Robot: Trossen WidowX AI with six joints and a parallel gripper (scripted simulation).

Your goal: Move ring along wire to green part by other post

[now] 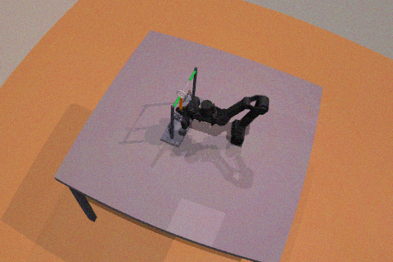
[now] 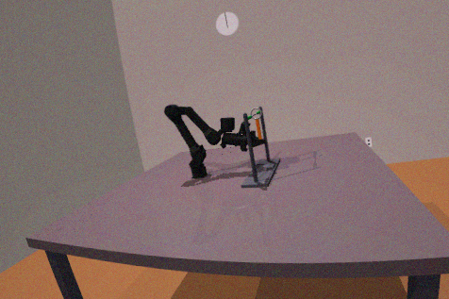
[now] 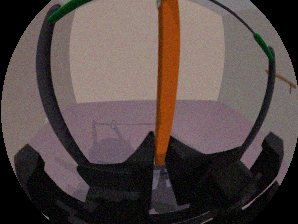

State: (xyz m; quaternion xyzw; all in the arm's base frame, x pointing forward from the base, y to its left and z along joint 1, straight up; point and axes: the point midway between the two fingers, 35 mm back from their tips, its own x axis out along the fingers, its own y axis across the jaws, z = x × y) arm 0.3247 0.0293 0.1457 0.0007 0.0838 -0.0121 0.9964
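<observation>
My gripper (image 1: 180, 110) (image 2: 260, 141) (image 3: 159, 159) is shut on the lower end of the orange handle (image 1: 181, 103) (image 2: 258, 128) (image 3: 169, 65), which stands nearly upright. The pale ring (image 1: 181, 90) (image 2: 251, 111) is above it, out of the wrist view. The wire appears to pass through the ring, near the inner end of one green part (image 1: 177, 102) (image 3: 72, 7), by the post (image 1: 172, 123) (image 3: 45, 75) on the left in the wrist view. The other green part (image 1: 192, 75) (image 2: 250, 117) (image 3: 263, 46) is by the other post (image 1: 194, 83) (image 2: 251, 150) (image 3: 267, 95). Ring-to-wire contact cannot be told.
Both posts stand on a grey base plate (image 1: 170, 140) (image 2: 250, 183). The thin grey wire (image 3: 232, 14) runs straight between the green parts. The arm (image 1: 235, 111) (image 2: 200, 124) reaches in from one side of the stand, over the table (image 1: 124, 164) (image 2: 212, 230).
</observation>
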